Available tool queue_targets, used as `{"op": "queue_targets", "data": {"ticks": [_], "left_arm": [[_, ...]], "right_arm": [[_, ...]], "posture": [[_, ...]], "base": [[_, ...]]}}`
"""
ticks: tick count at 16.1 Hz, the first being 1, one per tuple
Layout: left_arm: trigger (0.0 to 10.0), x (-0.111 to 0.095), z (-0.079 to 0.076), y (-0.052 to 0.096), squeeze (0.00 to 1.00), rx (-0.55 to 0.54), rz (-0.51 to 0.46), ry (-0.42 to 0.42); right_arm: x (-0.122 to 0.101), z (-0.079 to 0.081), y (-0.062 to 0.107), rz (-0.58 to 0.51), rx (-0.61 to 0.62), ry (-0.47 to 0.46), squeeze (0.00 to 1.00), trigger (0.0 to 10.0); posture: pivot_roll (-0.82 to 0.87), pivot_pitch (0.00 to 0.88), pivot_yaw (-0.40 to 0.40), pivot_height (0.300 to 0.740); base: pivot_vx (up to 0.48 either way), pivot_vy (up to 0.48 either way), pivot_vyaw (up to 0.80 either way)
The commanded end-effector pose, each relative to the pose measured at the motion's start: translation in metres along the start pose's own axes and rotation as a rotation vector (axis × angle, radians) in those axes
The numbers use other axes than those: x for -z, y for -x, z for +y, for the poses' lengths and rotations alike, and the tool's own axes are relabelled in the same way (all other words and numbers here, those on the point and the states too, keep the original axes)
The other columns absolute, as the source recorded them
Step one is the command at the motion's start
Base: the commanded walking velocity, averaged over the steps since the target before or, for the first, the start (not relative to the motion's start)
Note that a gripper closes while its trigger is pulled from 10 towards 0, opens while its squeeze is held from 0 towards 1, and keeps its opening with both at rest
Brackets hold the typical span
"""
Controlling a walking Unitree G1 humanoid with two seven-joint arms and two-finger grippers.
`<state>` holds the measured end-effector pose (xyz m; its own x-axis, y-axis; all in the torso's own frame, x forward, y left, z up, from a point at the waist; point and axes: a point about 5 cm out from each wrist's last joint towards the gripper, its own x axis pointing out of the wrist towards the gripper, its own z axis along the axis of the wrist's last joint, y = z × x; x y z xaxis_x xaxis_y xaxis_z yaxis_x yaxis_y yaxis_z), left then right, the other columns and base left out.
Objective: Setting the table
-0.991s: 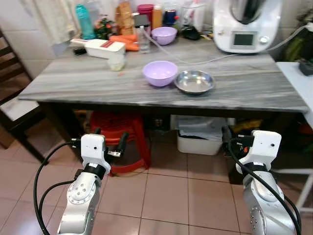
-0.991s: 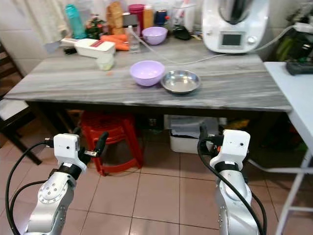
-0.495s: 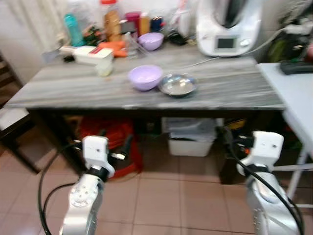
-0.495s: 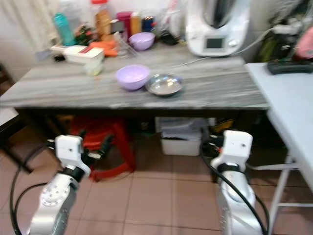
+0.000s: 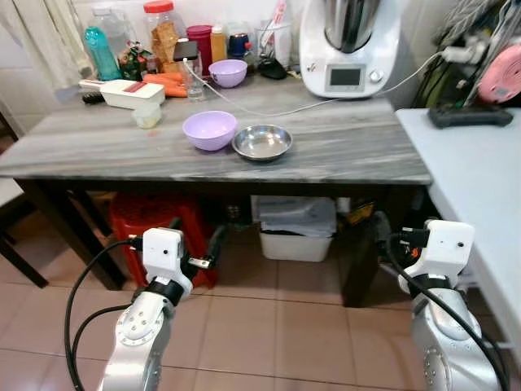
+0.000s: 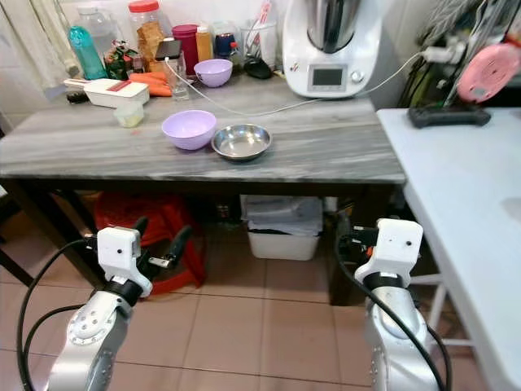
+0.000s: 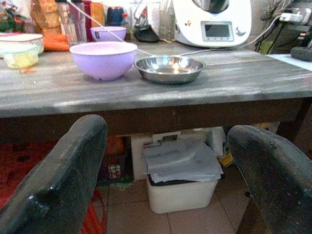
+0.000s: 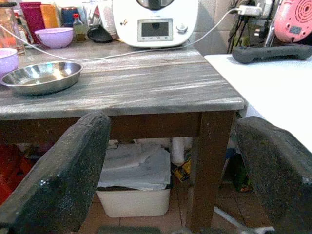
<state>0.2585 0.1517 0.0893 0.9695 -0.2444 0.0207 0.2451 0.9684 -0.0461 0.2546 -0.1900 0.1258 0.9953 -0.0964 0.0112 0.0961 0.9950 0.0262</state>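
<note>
A lilac bowl (image 5: 209,129) and a shallow steel bowl (image 5: 262,142) sit side by side near the front of the grey marble table (image 5: 350,159). A smaller lilac bowl (image 5: 228,72) stands at the back among bottles. Both arms are held low in front of the table, a little above the height of its top. My left gripper (image 7: 168,126) is open with nothing in it and faces the two bowls. My right gripper (image 8: 173,124) is also open and empty, and faces the table's right front corner, with the steel bowl (image 8: 41,77) off to one side.
A white kitchen machine (image 5: 348,45) with a trailing cable stands at the back right. A white slicer box (image 5: 122,91) and a small cup (image 5: 147,116) are at the left. A white table (image 5: 480,187) adjoins on the right. Underneath are a red stool (image 5: 155,221) and a white bin (image 5: 297,240).
The whole picture has shifted: the camera moved back and to the right, bringing the white table into view. The bowls have not moved. Both grippers stay low and open.
</note>
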Motion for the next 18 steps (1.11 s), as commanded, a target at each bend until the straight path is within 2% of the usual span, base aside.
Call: {"op": "queue_targets", "data": {"ticks": [1,18], "left_arm": [[10.0,-0.0036,0.0051,0.0001,0.0,-0.006,-0.006,-0.009],[10.0,-0.0031,0.0065,0.002,0.0,0.015,0.002,-0.017]], "right_arm": [[-0.0028,0.0044,-0.0003,-0.008,-0.018,-0.006,0.0,10.0],[-0.0037,0.0067,-0.0028,-0.015,-0.033,-0.015,0.0,10.0]], "posture": [[-0.07,0.0,0.058,0.74],[-0.06,0.0,0.057,0.74]], "base": [[0.0,-0.416,0.0],[0.0,-0.425,0.0]]}}
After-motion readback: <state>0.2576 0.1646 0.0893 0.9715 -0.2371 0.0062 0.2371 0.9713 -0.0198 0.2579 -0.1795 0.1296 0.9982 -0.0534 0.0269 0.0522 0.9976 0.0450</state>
